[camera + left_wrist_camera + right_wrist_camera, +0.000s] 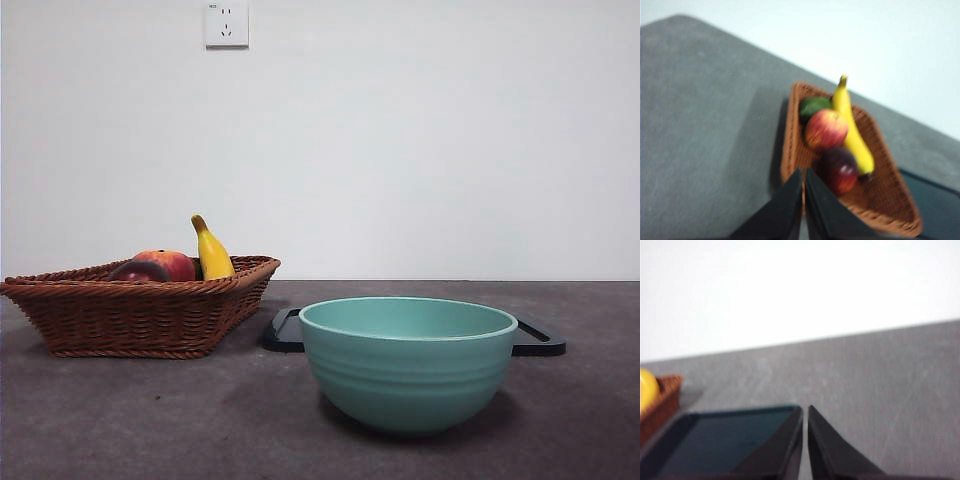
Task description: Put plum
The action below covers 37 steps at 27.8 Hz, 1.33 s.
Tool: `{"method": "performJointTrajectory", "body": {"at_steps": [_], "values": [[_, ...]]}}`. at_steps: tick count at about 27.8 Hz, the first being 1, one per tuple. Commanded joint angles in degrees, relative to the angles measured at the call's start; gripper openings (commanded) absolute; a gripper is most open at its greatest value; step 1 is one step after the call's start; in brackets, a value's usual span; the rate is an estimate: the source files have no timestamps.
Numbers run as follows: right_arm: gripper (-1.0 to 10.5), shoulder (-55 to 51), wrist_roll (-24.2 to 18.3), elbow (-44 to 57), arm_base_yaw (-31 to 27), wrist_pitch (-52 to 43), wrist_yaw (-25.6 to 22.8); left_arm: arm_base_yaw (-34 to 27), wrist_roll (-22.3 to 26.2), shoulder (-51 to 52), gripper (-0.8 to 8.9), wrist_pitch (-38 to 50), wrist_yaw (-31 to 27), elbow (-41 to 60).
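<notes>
The dark maroon plum lies in a brown wicker basket beside a red-orange apple-like fruit, a yellow banana and a dark green fruit. In the front view the plum peeks over the basket's rim at the left. My left gripper is shut and empty, still well short of the basket and the plum. My right gripper is shut and empty, still short of a black tray. Neither arm shows in the front view.
A teal bowl stands in the front middle of the grey table. The black tray lies flat behind it. A white wall with a socket is at the back.
</notes>
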<state>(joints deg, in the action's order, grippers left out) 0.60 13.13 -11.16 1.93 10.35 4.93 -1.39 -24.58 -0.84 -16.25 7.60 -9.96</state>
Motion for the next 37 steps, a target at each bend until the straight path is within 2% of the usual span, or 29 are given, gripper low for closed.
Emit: {"method": "performJointTrajectory", "body": {"at_steps": [1, 6, 12, 17, 26, 31, 37], "values": [[0.1, 1.3, 1.2, -4.1, 0.2, 1.8, 0.2, -0.1, -0.5, -1.5, 0.09, -1.2, 0.2, -4.2], [0.1, 5.5, 1.2, -11.9, 0.2, 7.6, 0.3, -0.1, 1.9, -6.2, 0.09, -4.3, 3.2, -11.6], [0.1, 13.6, -1.4, -21.9, 0.2, 16.5, 4.7, -0.1, 9.6, -15.3, 0.09, -10.2, 8.7, -21.4], [0.1, 22.1, -5.3, -30.3, 0.2, 24.2, 10.7, -0.1, 16.3, -23.8, 0.09, -16.5, 15.0, -29.1], [0.1, 36.3, -12.9, -42.7, 0.2, 38.6, 22.9, 0.5, 25.6, -37.3, 0.09, -30.2, 27.6, -40.3], [0.1, 40.6, -15.7, -45.5, 1.0, 44.4, 25.3, 2.4, 30.6, -42.5, 0.09, -38.2, 28.5, -44.4], [0.1, 42.4, -17.5, -45.5, 4.2, 48.0, 25.2, 4.1, 31.5, -43.1, 0.09, -38.0, 28.4, -44.7]]}}
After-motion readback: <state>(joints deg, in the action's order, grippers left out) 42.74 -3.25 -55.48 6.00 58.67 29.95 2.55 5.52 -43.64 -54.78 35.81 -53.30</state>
